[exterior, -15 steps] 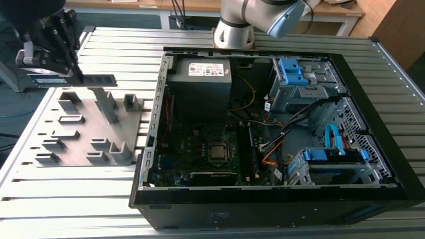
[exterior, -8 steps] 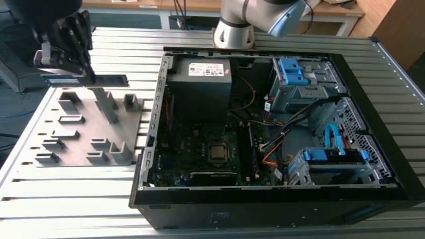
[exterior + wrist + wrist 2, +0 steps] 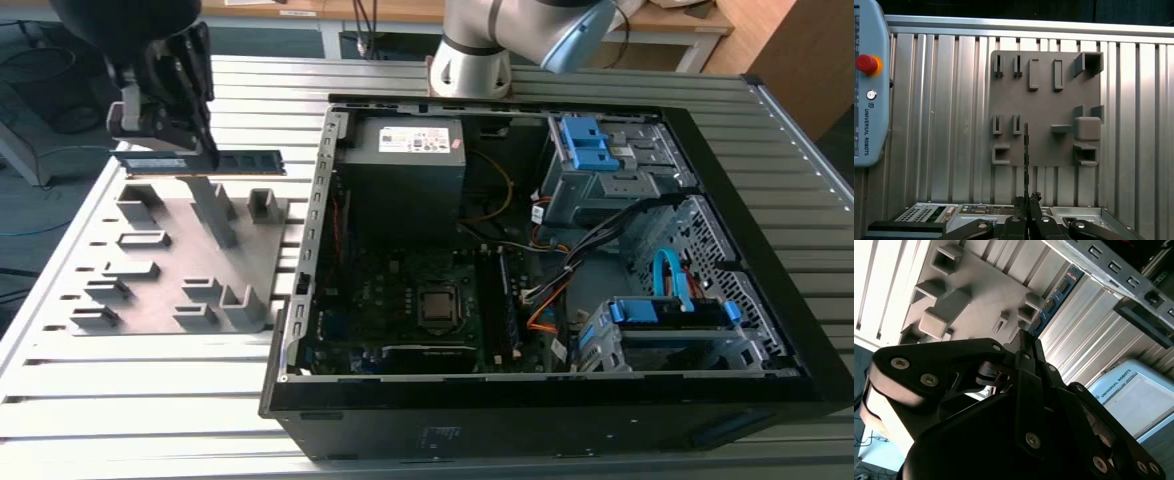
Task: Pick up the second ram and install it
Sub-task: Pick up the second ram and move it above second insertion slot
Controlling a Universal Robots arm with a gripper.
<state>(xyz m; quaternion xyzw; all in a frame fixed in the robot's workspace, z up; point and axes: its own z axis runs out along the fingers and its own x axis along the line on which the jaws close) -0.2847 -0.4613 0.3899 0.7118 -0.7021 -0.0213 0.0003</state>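
Note:
The second ram [image 3: 200, 162], a long thin dark board, hangs level in the air above the far end of the grey fixture plate [image 3: 160, 300], at the exterior view's left. My gripper [image 3: 198, 150] is shut on it from above. In the first wrist view the stick [image 3: 1026, 147] shows edge-on, running out from my gripper [image 3: 1027, 199] over the plate [image 3: 1044, 105]. In the second wrist view its blue edge [image 3: 1056, 299] reaches past my gripper [image 3: 1026, 346]. The open computer case [image 3: 310, 250] lies to the exterior view's right of the plate, with the motherboard [image 3: 400, 290] exposed.
Grey blocks and slots [image 3: 220, 215] stand up from the fixture plate under the stick. A teach pendant [image 3: 869, 100] lies on the slatted metal table [image 3: 134, 420]. The arm's base [image 3: 467, 65] stands behind the case. Drive bays with blue parts [image 3: 587, 150] and cables fill the case's right side.

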